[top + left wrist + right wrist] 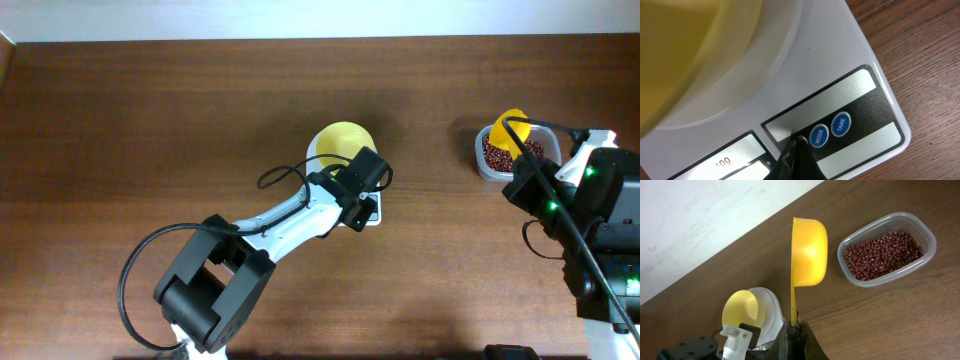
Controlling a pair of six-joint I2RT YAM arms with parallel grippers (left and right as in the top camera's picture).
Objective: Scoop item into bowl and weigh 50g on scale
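The pale-yellow bowl (345, 142) stands on the white scale (374, 214) at mid table; I see nothing in it. My left gripper (799, 144) is shut, and its tip rests on the scale's front strip (860, 112) just left of the blue MODE button (818, 136). The grey display (725, 160) shows digits. My right gripper (795, 328) is shut on the handle of a yellow scoop (809, 250), held in the air above the clear container (885, 252) of reddish-brown beans (882, 255). The scoop's inside faces away from the camera.
The container (488, 158) sits near the table's right edge under my right arm (560, 200). A blue TARE button (841, 124) sits right of MODE. The left arm's cable (285, 175) loops beside the bowl. A pale wall runs behind the table's far edge.
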